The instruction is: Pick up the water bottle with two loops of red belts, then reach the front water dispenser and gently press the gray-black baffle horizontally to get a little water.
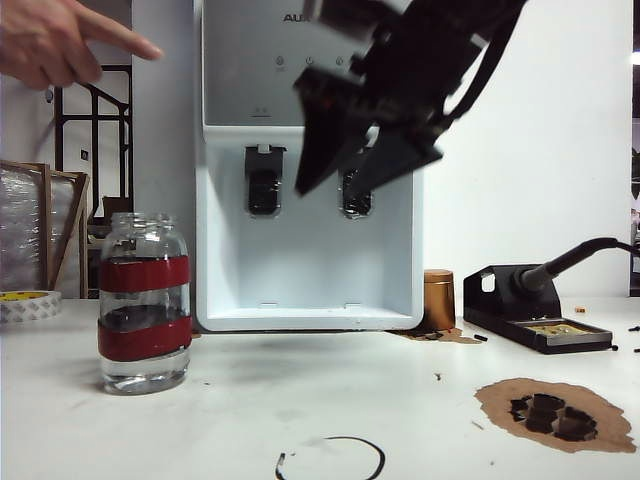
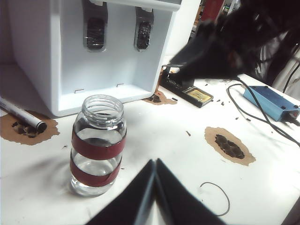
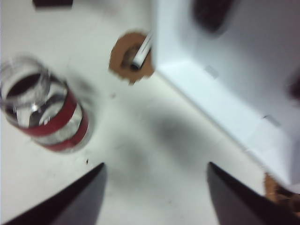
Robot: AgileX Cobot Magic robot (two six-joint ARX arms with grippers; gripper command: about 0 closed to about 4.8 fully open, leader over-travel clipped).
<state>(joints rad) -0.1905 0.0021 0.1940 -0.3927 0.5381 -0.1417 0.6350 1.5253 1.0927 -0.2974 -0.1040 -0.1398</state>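
My right gripper (image 3: 154, 197): fingers (image 3: 70, 199) spread wide apart, nothing between them, only bare tabletop (image 3: 150, 136) showing through the gap. In the exterior view that gripper (image 1: 365, 165) hangs high in the air, in front of the water dispenser (image 1: 310, 250), its dark fingers pointing down over the right-hand tap (blurred, so no finer detail).

My left gripper (image 2: 154, 197): fingers pressed together into a single dark wedge, holding nothing. It sits high over the near tabletop, the water bottle (image 2: 97, 145) just to its left, apart from it.

The water bottle (image 1: 144, 305) stands upright on the tabletop at the left, nearer than the dispenser and left of its bay; two red bands, mouth uncovered, no gripper touching it. From the right wrist it shows as a tilted blur (image 3: 44, 112).

The gray-black baffle (image 1: 264, 185) is the left paddle in the dispenser bay, untouched.

Beyond: a person's hand (image 1: 60, 45) points from the upper left. A soldering station (image 1: 535, 315) sits on the right, a copper-coloured cylinder (image 1: 438, 298) beside the dispenser. A tape roll (image 1: 28, 303) lies at the far left.
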